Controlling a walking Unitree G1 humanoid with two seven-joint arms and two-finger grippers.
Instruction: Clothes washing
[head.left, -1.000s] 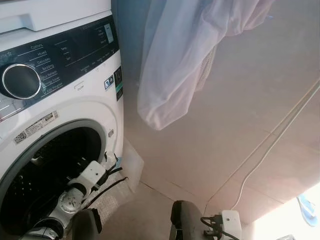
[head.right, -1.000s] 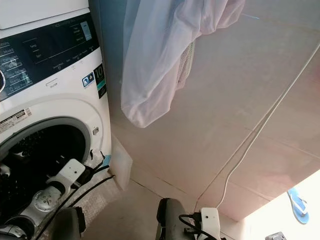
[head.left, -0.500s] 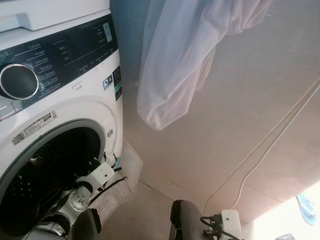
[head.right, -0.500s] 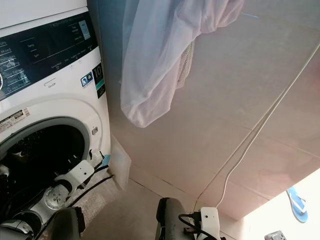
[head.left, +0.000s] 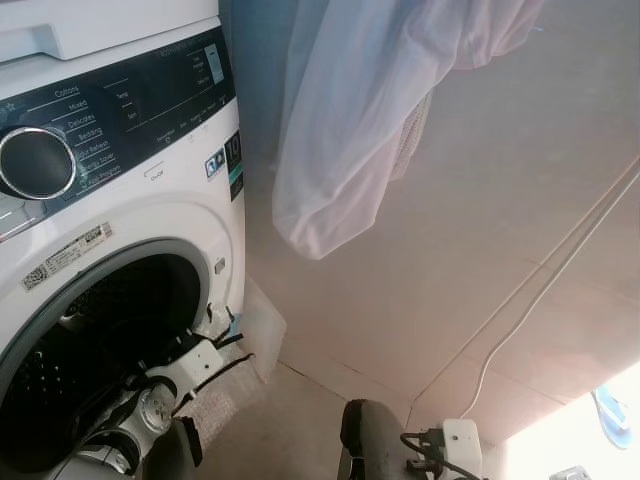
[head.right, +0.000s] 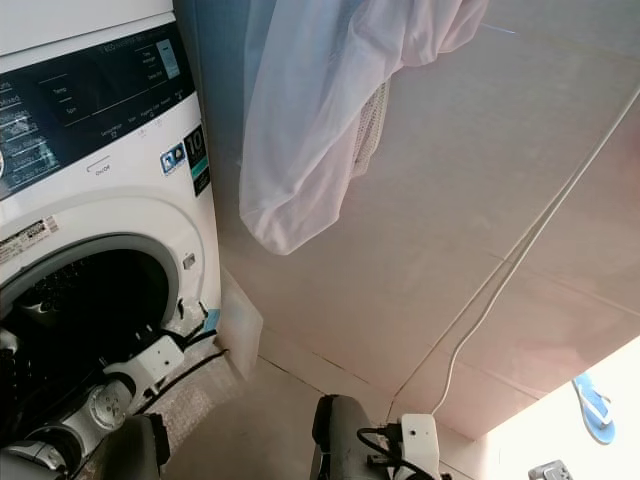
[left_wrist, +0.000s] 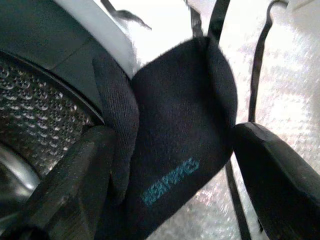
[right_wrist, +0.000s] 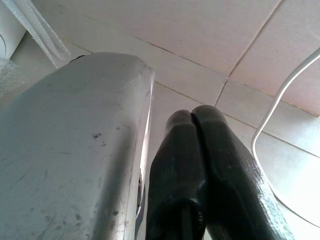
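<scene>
sock (left_wrist: 175, 165) dark knit cloth; drum (left_wrist: 35, 125) perforated shiny metal; washer panel (head.left: 120, 100) glossy black.

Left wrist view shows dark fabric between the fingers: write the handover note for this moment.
Left pincer: open around a dark navy sock with teal lettering, not yet gripped, at the open mouth of the white front-loading washing machine.
Right pincer: shut, idle, hanging low over the floor.
Done: left pincer brought to the sock at the drum.
Left: grip the sock, put it inside the drum, release, pull the arm out.
</scene>
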